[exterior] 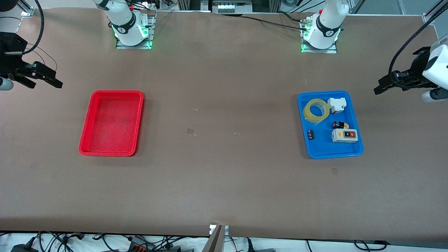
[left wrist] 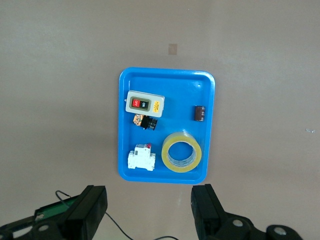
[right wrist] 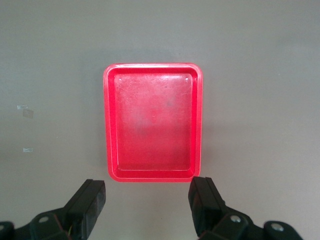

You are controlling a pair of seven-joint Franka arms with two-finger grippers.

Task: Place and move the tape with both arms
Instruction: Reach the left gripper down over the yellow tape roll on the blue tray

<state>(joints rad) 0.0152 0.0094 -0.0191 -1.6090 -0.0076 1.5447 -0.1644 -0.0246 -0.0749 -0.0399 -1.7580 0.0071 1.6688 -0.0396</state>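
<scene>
The tape (exterior: pixel 307 113), a yellowish translucent ring, lies flat in the blue tray (exterior: pixel 334 154) toward the left arm's end of the table, in the tray's corner farthest from the front camera. My left gripper (exterior: pixel 379 89) hangs open and empty over bare table beside that tray, at the table's end. The left wrist view shows the tape (left wrist: pixel 183 168) and the blue tray (left wrist: pixel 165 177) ahead of the open left gripper (left wrist: pixel 149 205). My right gripper (exterior: pixel 47 85) hangs open and empty over the table's right-arm end, beside the red tray (exterior: pixel 112 122). In the right wrist view the right gripper (right wrist: pixel 147 202) is just short of the red tray (right wrist: pixel 152 125).
The blue tray also holds a white-grey switch box (exterior: pixel 344 135), a white breaker (exterior: pixel 337 105) beside the tape, a small black and red button (exterior: pixel 338 124) and a small dark part (exterior: pixel 310 134). The red tray holds nothing. Brown tabletop stretches between the two trays.
</scene>
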